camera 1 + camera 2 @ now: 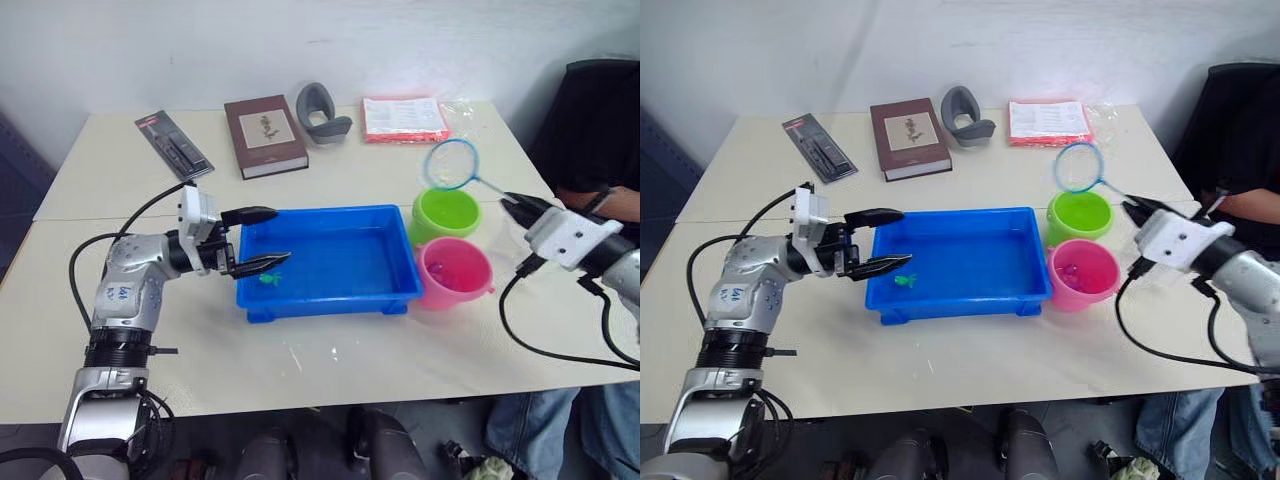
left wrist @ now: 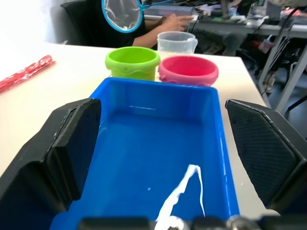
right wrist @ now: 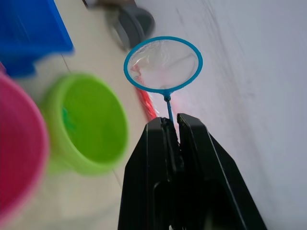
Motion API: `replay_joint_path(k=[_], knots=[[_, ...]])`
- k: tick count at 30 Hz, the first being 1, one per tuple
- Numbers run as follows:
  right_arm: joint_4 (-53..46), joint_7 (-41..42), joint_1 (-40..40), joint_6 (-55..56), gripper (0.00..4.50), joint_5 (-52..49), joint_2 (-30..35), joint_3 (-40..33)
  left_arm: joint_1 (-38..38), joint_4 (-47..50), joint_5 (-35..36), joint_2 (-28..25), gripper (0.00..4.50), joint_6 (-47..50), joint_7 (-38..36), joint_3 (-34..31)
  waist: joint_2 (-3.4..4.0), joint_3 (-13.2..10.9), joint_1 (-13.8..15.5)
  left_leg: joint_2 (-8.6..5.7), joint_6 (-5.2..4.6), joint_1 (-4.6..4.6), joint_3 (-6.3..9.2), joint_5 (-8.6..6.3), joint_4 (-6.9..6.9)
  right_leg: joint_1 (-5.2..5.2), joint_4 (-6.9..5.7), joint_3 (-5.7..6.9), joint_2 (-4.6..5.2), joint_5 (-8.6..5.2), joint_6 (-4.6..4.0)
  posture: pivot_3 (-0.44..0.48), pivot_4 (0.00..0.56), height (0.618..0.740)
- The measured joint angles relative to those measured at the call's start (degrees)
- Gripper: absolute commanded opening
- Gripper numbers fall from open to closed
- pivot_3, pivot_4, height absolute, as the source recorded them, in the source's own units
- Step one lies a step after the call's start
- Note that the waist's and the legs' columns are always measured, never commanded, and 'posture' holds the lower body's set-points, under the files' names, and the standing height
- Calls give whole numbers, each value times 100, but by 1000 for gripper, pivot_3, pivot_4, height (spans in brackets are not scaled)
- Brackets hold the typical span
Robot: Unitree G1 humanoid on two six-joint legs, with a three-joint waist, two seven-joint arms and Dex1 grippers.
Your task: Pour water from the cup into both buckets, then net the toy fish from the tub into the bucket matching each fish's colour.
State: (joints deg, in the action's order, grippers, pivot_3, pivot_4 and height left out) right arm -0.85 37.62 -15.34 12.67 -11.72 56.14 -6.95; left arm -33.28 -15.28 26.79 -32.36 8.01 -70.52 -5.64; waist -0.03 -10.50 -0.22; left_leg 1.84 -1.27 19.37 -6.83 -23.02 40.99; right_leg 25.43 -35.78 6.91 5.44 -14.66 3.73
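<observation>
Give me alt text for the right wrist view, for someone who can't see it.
The right gripper, two black fingers shut on a thin stick handle, holds a small round light-blue hoop net in the air above a pale tabletop. Beside it stand a lime green round plastic bucket and a pink one.

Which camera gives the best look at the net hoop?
The right wrist view: the net shows its whole hoop, with the handle pinched in the right hand. Both eye views show it small beyond the green bucket; the left wrist view cuts it off.
</observation>
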Motion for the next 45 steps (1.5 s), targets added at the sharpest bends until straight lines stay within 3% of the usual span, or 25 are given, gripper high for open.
replay_joint_path(k=[3, 8, 16, 26, 34, 41, 45], knots=[[-1051, 641, -98, -1535, 0, -960, 76, 272, 204, -135, -5, -354, 4464, 16, -219, -51, 0, 0, 16, -2, -4, 1, 4, -2, 1, 0, 1, 2, 13, 0, -1, 0, 150, 740], [-1807, 786, -861, -3205, 0, -792, -129, 1414, 567, -382, -29, -768, 4464, 42, -426, -183, -1, 0, 17, -4, -9, 6, 9, -6, 2, 3, 2, 10, 30, -2, -5, 0, 150, 740], [-1184, 845, -1731, -3669, 0, 573, -1036, 2838, 1023, -428, -85, -1074, 4464, -181, -545, -351, -3, 1, -5, -12, -15, 23, 11, -8, 6, 10, 4, 51, 24, -2, -4, 0, 150, 740], [-518, 1361, -2540, -4126, 0, 1066, -2425, 3578, 1500, 130, -69, -1080, 4464, -167, -351, -478, -2, 1, -53, -10, -14, 29, 17, -8, 6, 14, -2, 64, 22, -4, -8, 0, 150, 740], [-620, 1856, -2740, -4926, 0, 612, -2793, 3430, 1641, 153, -68, -1085, 4464, -235, -221, -580, -3, 1, -82, -10, -14, 33, 25, -8, 6, 14, 0, 68, 22, -4, -8, 0, 150, 740], [-1415, 1846, -2457, -6220, 0, -505, -2744, 2269, 1722, 155, -66, -1101, 4464, -256, -275, -615, -3, 1, -114, -12, -14, 45, 41, -8, 8, 14, 5, 69, 24, -4, -8, 0, 150, 740], [-1758, 1839, -2018, -6450, 0, -944, -2330, 1588, 1607, 156, -14, -1122, 4464, -131, -363, -612, -4, 2, -100, -16, -14, 53, 49, -8, 9, 14, 11, 70, 24, -4, -7, 0, 150, 740]])
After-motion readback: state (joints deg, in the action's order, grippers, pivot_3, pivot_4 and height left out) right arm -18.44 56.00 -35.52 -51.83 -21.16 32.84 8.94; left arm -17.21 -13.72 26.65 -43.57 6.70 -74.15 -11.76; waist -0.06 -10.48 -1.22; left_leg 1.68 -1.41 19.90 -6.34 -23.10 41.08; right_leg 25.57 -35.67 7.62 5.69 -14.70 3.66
